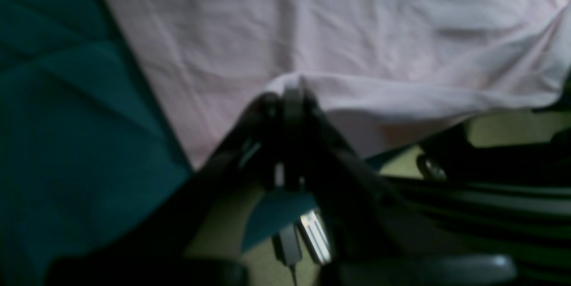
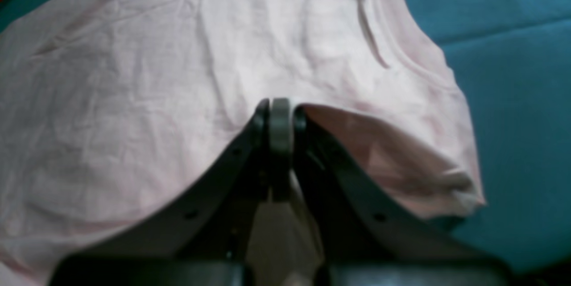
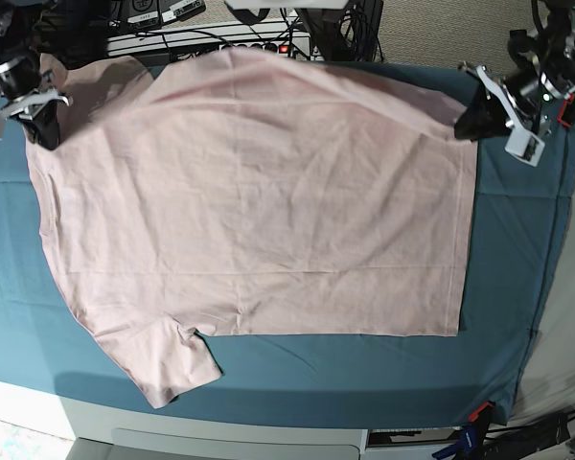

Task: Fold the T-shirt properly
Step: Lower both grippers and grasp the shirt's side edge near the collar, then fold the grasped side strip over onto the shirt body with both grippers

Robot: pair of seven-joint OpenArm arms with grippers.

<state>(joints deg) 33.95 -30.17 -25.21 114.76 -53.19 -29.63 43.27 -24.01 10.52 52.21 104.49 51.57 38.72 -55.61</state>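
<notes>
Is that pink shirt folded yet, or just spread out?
Not folded yet, but under way: the T-shirt is partly lifted off the teal cloth.

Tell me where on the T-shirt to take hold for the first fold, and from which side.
Probably the far edge of the T-shirt, at its two corners, coming from behind. It is partly lifted off the teal sheet, that edge curving between the arms. The left gripper and right gripper already pinch there.

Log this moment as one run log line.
left gripper: shut on T-shirt edge | right gripper: shut on T-shirt edge | fold: not yet made
</notes>
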